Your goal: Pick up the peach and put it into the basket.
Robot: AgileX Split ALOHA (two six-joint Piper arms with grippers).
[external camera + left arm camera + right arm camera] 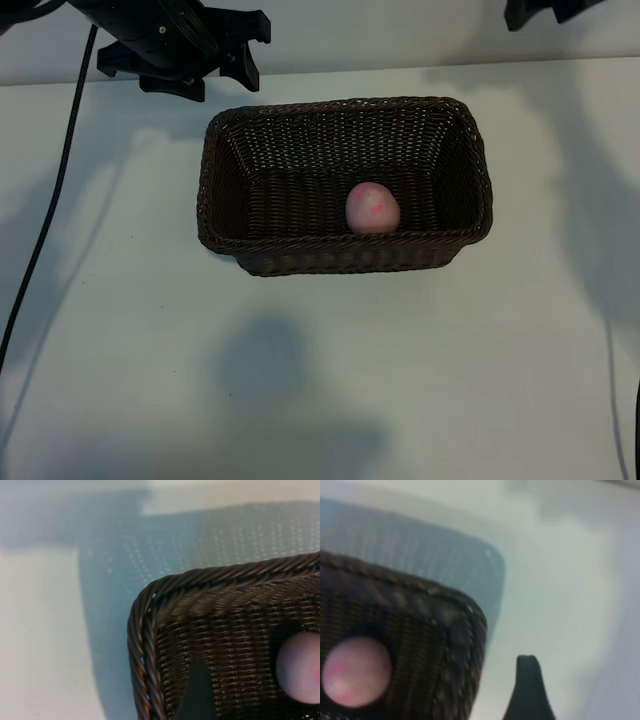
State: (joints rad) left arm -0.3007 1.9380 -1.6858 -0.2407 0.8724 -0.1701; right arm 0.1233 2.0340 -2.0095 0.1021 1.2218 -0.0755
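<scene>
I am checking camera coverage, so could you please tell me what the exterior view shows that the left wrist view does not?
Only the exterior view shows the whole basket on the white table, the left gripper above its far left corner, and a black cable. Only the left wrist view shows one basket corner's braided rim close up, plus a dark fingertip over the weave. Both show the peach lying inside the basket.

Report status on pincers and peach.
Left pincer open, above the basket's far left corner. Right arm moving at far right. Peach in the basket. Nothing obstructing.
</scene>
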